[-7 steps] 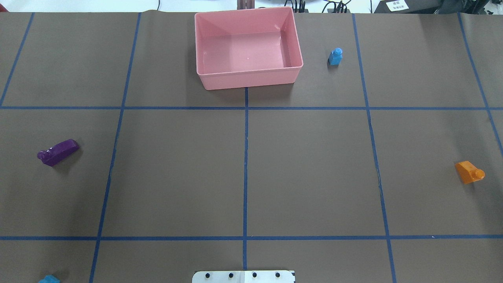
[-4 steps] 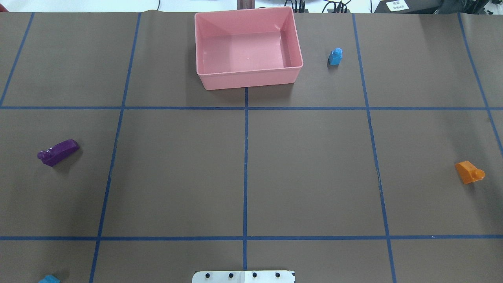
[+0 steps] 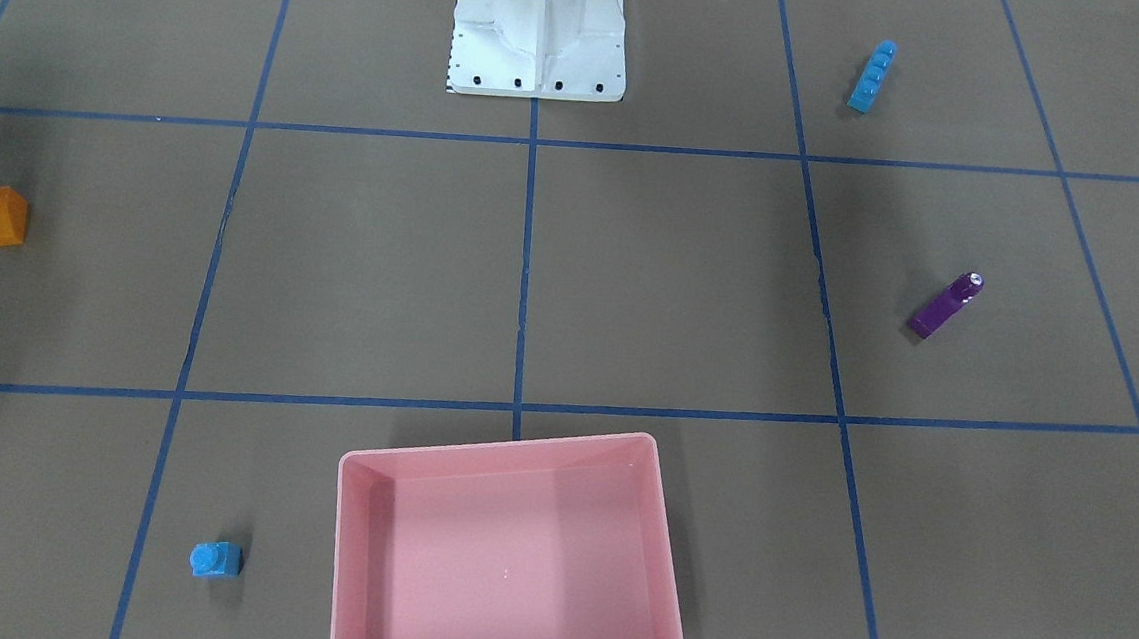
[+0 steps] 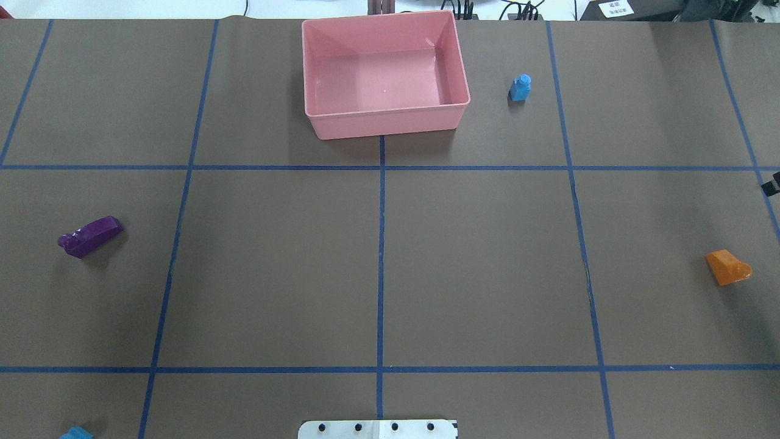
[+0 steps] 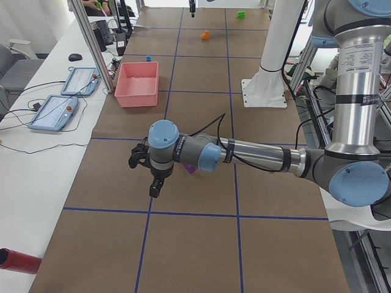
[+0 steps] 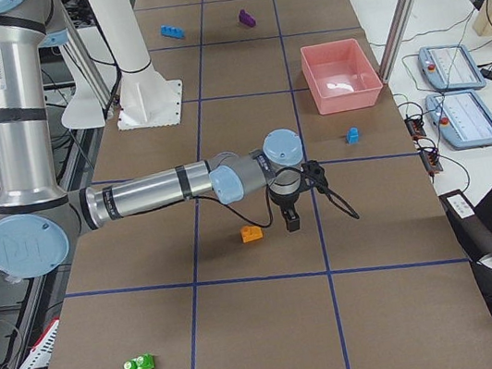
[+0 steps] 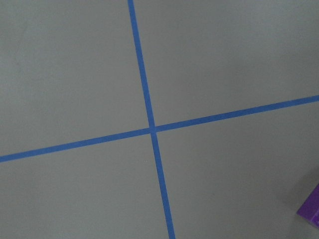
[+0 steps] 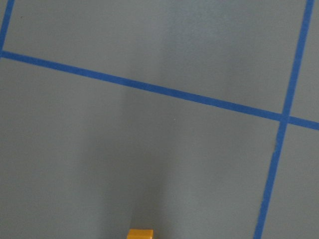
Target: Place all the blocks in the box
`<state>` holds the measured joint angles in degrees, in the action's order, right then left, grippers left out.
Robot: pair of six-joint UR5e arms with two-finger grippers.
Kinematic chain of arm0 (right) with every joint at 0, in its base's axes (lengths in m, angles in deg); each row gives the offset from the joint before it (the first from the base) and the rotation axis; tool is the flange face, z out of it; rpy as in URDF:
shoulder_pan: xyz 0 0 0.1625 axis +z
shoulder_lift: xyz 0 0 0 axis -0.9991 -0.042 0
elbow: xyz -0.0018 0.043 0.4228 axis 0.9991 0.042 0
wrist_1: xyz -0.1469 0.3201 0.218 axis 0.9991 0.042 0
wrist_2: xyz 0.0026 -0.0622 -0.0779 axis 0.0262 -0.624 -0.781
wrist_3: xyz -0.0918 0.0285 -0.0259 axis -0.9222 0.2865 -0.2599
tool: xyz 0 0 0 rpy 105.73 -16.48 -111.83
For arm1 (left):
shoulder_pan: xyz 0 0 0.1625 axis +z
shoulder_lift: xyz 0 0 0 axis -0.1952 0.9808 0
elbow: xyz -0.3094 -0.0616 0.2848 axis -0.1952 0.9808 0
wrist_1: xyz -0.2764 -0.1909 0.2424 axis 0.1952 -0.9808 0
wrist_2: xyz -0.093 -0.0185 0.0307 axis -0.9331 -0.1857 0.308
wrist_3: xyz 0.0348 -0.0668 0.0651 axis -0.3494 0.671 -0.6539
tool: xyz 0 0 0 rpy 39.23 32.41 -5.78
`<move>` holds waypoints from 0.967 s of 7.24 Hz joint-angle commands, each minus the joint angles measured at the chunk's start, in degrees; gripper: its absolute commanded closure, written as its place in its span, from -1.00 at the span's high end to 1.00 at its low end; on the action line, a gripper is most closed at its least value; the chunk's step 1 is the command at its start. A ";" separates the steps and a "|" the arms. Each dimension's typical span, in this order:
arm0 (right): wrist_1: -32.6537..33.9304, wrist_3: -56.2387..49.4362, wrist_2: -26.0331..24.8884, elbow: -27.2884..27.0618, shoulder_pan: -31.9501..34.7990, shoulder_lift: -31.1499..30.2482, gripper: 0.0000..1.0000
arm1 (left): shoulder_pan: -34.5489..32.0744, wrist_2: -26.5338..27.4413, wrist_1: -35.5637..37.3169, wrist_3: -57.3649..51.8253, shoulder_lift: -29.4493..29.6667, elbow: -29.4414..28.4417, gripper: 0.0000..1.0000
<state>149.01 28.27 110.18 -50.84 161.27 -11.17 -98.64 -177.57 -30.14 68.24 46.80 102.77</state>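
The pink box (image 4: 384, 125) stands at the table's far middle and also shows in the front view (image 3: 352, 565). The purple bar (image 4: 91, 236) lies at the left. The small blue block (image 4: 520, 88) stands right of the box. The orange sloped block (image 4: 727, 267) lies at the far right. The long light-blue block (image 3: 872, 76) lies near the base. The green block (image 6: 140, 364) lies beyond the right end. My left gripper (image 5: 153, 183) hangs beside the purple bar. My right gripper (image 6: 291, 218) hangs beside the orange block (image 6: 252, 233). I cannot tell whether either gripper is open or shut.
The white base plate (image 4: 378, 428) sits at the near middle. Blue tape lines grid the brown table. Operator pendants (image 5: 61, 113) lie on a side table. A red cylinder (image 5: 18, 259) lies past the left end.
A small dark part of the right gripper has come into the overhead view at its right edge. The blocks and the box have not moved.
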 commanded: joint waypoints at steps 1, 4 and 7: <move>-7.85 1.92 -0.65 0.09 -6.77 -3.06 1.00 | 0.02 0.03 -0.55 -0.04 0.25 0.10 1.00; -7.34 3.41 -1.17 0.44 -11.78 -6.14 1.00 | 0.10 0.03 -0.99 -0.04 0.33 0.19 1.00; -7.42 3.41 -2.85 3.15 -14.08 -6.51 0.96 | 0.02 0.03 -1.69 -0.13 0.60 0.10 1.00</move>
<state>141.71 31.61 107.74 -49.22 147.80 -17.93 -98.61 -177.54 -31.61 68.13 47.34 102.85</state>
